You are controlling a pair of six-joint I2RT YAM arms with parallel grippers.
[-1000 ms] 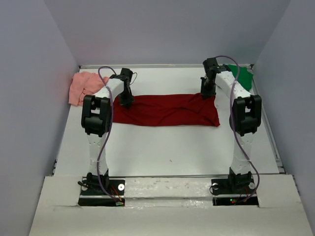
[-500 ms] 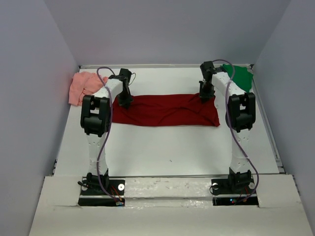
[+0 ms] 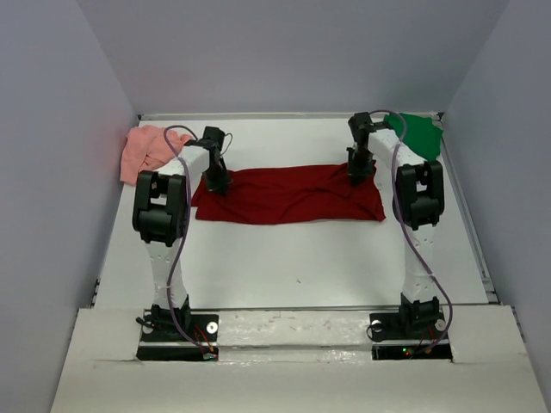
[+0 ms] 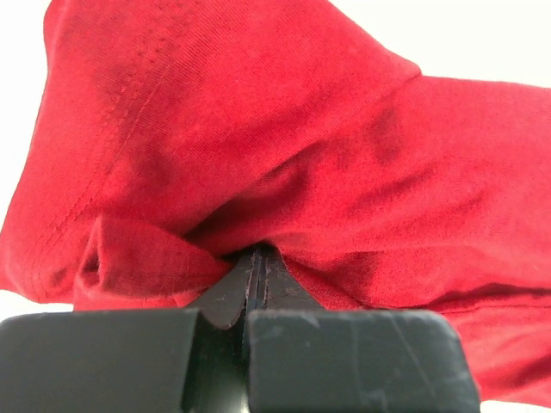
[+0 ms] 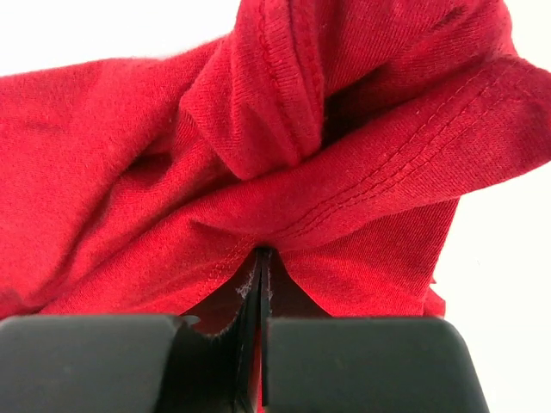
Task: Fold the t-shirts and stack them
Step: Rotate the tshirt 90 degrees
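Note:
The dark red t-shirt (image 3: pixel 288 193) lies as a wide folded band across the middle of the table. My left gripper (image 3: pixel 215 182) is shut on its far left corner, the cloth (image 4: pixel 258 155) bunched over the fingertips. My right gripper (image 3: pixel 357 172) is shut on the far right corner, where hemmed folds (image 5: pixel 344 172) drape over the closed jaws. The pale salmon-pink t-shirt (image 3: pixel 146 151) lies crumpled at the far left. Crumpled in the far right corner is the bright green t-shirt (image 3: pixel 419 133).
White walls close in the table (image 3: pixel 293 258) at the back and both sides. Both arm bases (image 3: pixel 176 325) stand on the near edge. Purple cables loop along each arm.
Both grippers have stayed about in place at the red shirt's far corners, the right one now lower. The shirt's left end has shifted and bunched a little.

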